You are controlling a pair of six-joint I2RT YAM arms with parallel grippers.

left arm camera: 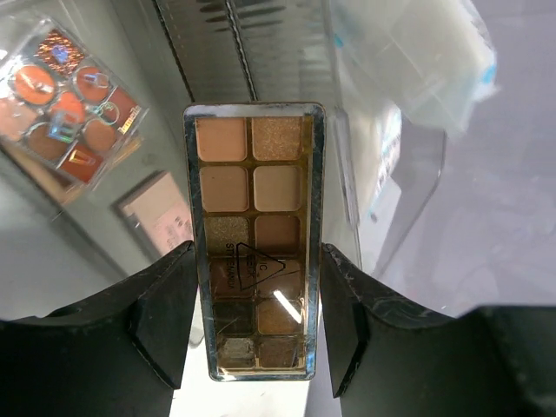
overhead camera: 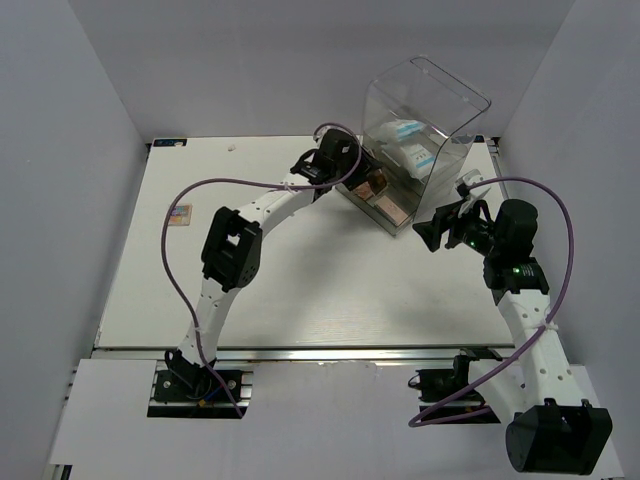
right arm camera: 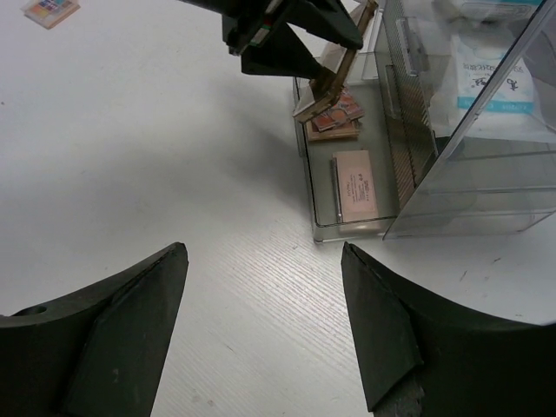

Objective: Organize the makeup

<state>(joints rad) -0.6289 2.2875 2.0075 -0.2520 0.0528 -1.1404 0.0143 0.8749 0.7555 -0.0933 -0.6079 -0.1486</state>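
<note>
A white table (overhead camera: pixel 300 290) stands between plain grey walls, and a tall clear acrylic box (overhead camera: pixel 440 110) sits at its far right with its bottom drawer (right arm camera: pixel 323 228) pulled out toward the middle.

The left pincer (overhead camera: pixel 350 170) hangs over the open drawer, clamped on a long eyeshadow palette (left arm camera: pixel 254 200) with two columns of tan, peach and brown pans. Its black fingers (left arm camera: pixel 165 304) press on the palette's two long edges near one end. From the right wrist view the palette is tilted, its lower end close above the drawer's contents; whether it touches them is unclear.

A palette with round orange pans (left arm camera: pixel 65 100) and a flat pink palette (right arm camera: pixel 354 187) lie in the drawer. White blue-printed pouches (right arm camera: pixel 486 74) rest higher inside the box. A small square palette (overhead camera: pixel 180 214) lies alone on the table's left side, well apart.

The right pincer (overhead camera: pixel 430 232) hovers near the drawer's front corner, jaws apart and holding nothing.
</note>
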